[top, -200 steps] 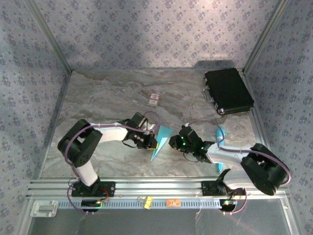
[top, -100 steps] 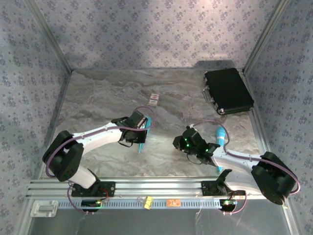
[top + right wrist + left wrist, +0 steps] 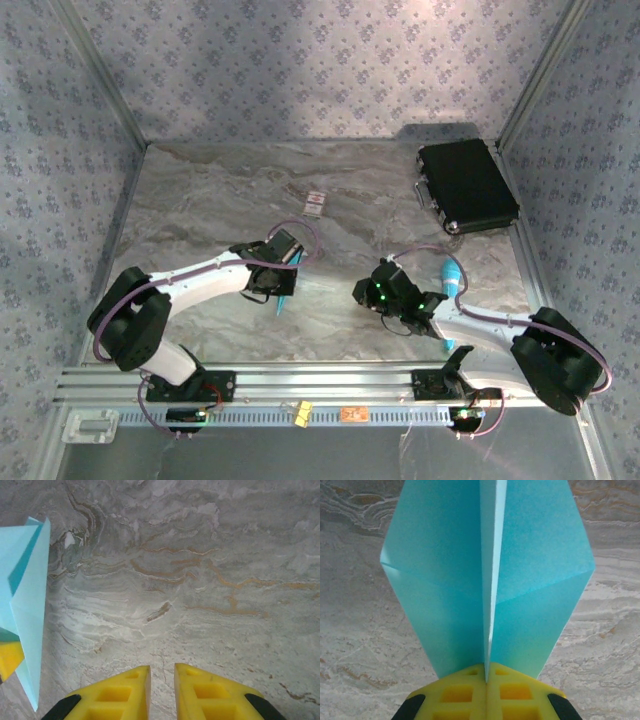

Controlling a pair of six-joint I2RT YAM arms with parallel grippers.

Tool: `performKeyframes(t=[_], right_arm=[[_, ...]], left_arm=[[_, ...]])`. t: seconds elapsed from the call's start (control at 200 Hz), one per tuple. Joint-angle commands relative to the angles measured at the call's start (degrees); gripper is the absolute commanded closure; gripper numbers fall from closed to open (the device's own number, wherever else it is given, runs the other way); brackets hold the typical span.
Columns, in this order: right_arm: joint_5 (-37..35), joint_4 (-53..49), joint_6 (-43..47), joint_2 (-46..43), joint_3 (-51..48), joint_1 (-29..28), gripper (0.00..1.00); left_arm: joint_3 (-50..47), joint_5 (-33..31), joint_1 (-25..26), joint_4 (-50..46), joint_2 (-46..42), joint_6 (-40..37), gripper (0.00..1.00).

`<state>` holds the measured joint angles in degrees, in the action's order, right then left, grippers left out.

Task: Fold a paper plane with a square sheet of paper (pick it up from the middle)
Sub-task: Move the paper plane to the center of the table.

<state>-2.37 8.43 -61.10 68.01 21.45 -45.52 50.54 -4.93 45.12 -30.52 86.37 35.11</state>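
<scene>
Paper plane (image 3: 490, 580), a second earlier between both our grippers, had moved left over the table (image 3: 200, 200), pinched by its keel in our left gripper (image 3: 486, 669), while our right gripper (image 3: 161, 677) stood apart, fingers narrowly parted and empty, so we judged folding finished.

paper plane (image 3: 490, 570): matt creased paper | table (image 3: 200, 580): smooth marbled | left tool fingers (image 3: 455, 696): matt plastic

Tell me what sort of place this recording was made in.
Probably an enclosed robot test cell: a marble-look table, patterned walls in a metal frame, and a mounting rail at the near edge.
</scene>
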Motion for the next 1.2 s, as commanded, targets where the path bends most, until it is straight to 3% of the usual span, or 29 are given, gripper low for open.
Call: performKeyframes(t=[0.0,1.194], right_arm=[[-0.53,2.48,-1.37,0.82,-1.1,0.11,0.79],[1.05,3.17,-1.74,7.64,1.98,-0.45,0.79]], left_arm=[[1.57,-0.92,0.25,-2.72,0.7,1.01,0.95],[3.15,0.96,0.77,-2.24,6.27,0.59,0.86]])
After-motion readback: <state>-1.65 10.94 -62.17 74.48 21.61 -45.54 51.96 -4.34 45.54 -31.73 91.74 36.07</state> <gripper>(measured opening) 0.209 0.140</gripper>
